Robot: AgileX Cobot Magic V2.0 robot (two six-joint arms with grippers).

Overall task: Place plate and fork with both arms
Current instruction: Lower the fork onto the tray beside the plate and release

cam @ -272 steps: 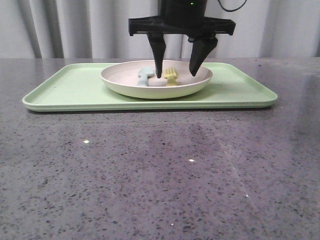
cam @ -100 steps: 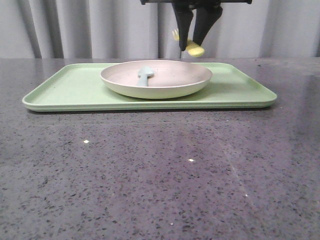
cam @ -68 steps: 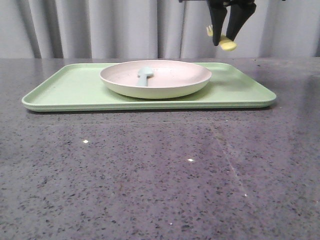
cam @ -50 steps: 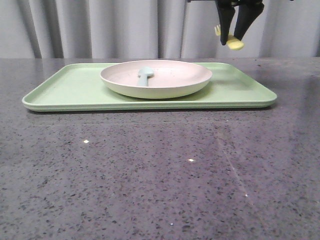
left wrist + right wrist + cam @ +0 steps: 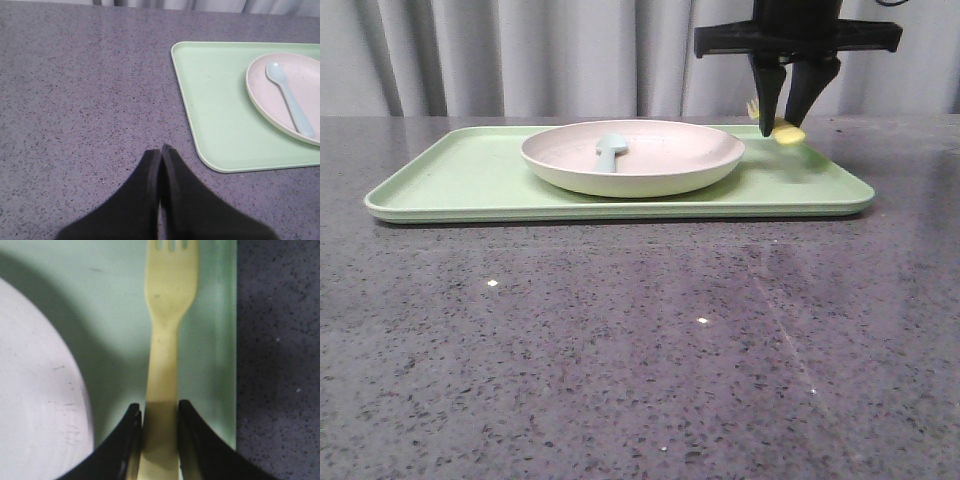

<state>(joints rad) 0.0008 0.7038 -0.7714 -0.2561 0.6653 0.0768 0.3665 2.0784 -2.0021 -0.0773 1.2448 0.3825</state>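
Note:
The pale pinkish-cream plate (image 5: pixel 632 155) sits in the middle of the light-green tray (image 5: pixel 470 185); it also shows in the left wrist view (image 5: pixel 280 97) and the right wrist view (image 5: pixel 35 405). My right gripper (image 5: pixel 788 128) is shut on the handle of the yellow fork (image 5: pixel 786 133) and holds it low over the tray's right part, beside the plate. In the right wrist view the fork (image 5: pixel 167 315) points away from the gripper (image 5: pixel 159 410), over the tray's strip next to its edge. My left gripper (image 5: pixel 161 150) is shut and empty over the table, off the tray's corner.
A pale blue-grey spoon (image 5: pixel 610 151) lies in the plate, also seen in the left wrist view (image 5: pixel 290 97). The tray (image 5: pixel 220 100) rests on a dark speckled table (image 5: pixel 640 340). Grey curtains hang behind.
My right gripper took the fork out of the plate, lifted it, carried it to the right and has now lowered it toward the tray's right part. The plate and spoon stayed put.

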